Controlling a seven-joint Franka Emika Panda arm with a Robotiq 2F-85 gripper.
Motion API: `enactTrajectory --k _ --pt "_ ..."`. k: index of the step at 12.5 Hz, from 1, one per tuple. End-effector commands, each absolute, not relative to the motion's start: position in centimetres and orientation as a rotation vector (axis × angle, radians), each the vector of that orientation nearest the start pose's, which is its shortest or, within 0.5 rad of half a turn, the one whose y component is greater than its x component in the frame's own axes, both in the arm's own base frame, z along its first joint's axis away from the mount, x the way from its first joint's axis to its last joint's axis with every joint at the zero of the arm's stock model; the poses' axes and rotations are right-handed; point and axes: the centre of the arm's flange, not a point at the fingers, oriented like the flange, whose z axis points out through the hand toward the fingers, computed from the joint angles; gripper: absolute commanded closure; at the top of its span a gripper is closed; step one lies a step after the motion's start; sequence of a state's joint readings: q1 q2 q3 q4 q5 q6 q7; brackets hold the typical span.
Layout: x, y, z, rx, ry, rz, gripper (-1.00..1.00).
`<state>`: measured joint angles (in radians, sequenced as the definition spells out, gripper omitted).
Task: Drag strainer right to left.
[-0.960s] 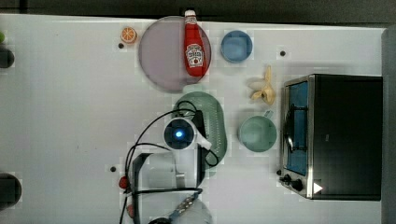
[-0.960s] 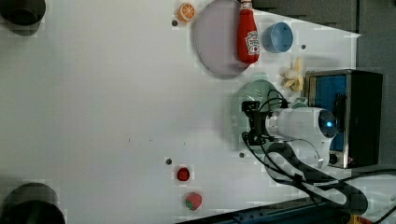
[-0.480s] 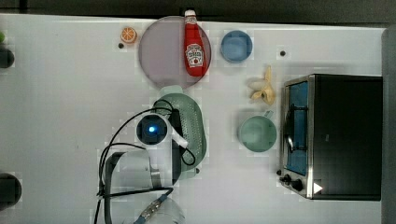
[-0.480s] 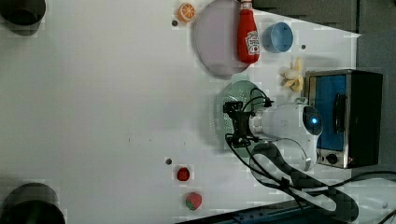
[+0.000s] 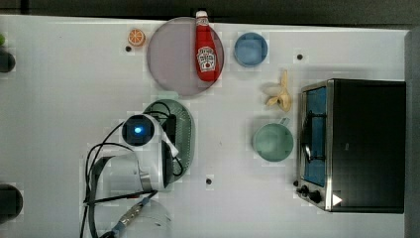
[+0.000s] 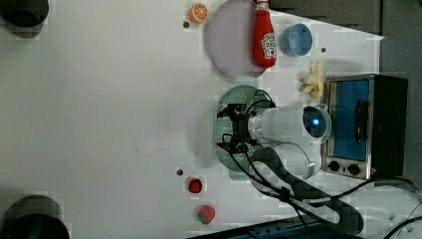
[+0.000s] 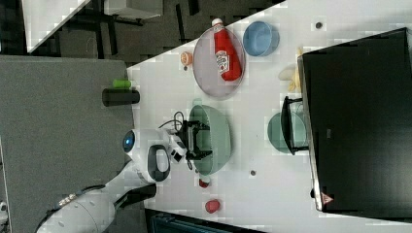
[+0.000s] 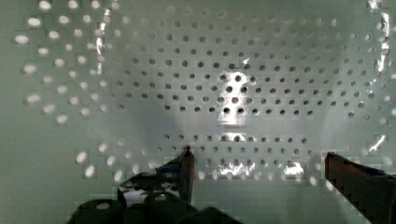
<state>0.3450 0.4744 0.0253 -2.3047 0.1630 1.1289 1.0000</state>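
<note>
Your hand sits down inside the strainer with its fingers spread wide, gripping nothing, likely so they can push on its wall. The strainer lies mid-worktop, just below the plate in the top view.

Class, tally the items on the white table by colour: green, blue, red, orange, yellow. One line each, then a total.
Green: 2, strainer, cup
Blue: 1, bowl
Red: 3, ketchup bottle, tomato, strawberry
Orange: 1, orange slice
Yellow: 1, banana
Total: 8
</note>
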Motion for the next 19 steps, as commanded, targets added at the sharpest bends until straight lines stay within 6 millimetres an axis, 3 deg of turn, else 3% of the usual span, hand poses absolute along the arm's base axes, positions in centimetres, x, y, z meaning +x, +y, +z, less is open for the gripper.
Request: enactTrajectory --k 1,9,19 --pt "47.9 24.1 14.4 -2.196 2.265 0.171 -1.00" --pt "48.2 32.4 14.3 -2.185 2.222 0.232 -1.00" --pt "47.7 40.1 14.1 -2.086 2.250 0.267 -1.00"
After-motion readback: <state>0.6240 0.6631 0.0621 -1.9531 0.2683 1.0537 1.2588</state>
